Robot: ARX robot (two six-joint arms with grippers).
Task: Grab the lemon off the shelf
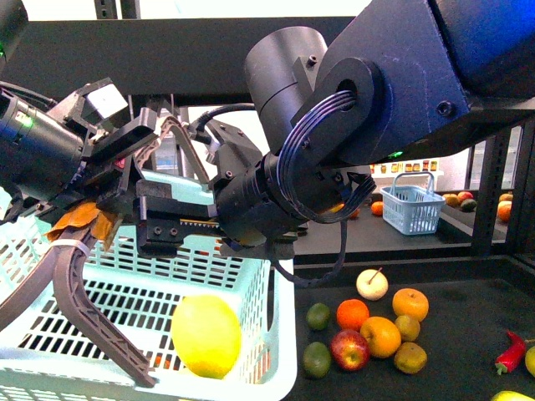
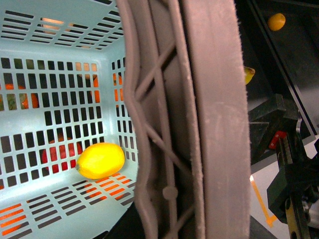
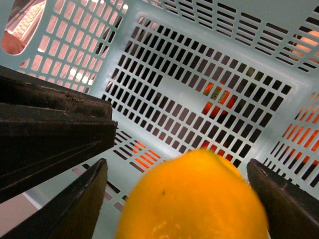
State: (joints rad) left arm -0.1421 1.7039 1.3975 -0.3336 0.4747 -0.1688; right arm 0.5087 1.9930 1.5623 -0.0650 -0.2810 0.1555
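Note:
The bright yellow lemon (image 1: 206, 336) lies inside the pale blue basket (image 1: 251, 276), near its front wall. It also shows on the basket floor in the left wrist view, lemon (image 2: 100, 160). My right gripper (image 1: 171, 227) hangs over the basket, open. In the right wrist view the lemon (image 3: 194, 199) sits between the spread fingers (image 3: 83, 204) of the right gripper (image 3: 182, 201), untouched by either. My left gripper (image 1: 100, 219) is shut on the basket's grey-brown handle (image 1: 88, 305), which fills the left wrist view (image 2: 199, 124). The shelf's dark deck (image 1: 468, 309) lies to the right.
On the shelf deck lie oranges (image 1: 352, 313), a red apple (image 1: 349, 349), a pale apple-like fruit (image 1: 372, 285), limes (image 1: 318, 316) and a red chili (image 1: 510, 352). A small blue basket (image 1: 412, 205) stands on a farther deck. The right arm's bulk (image 1: 376, 100) fills the upper view.

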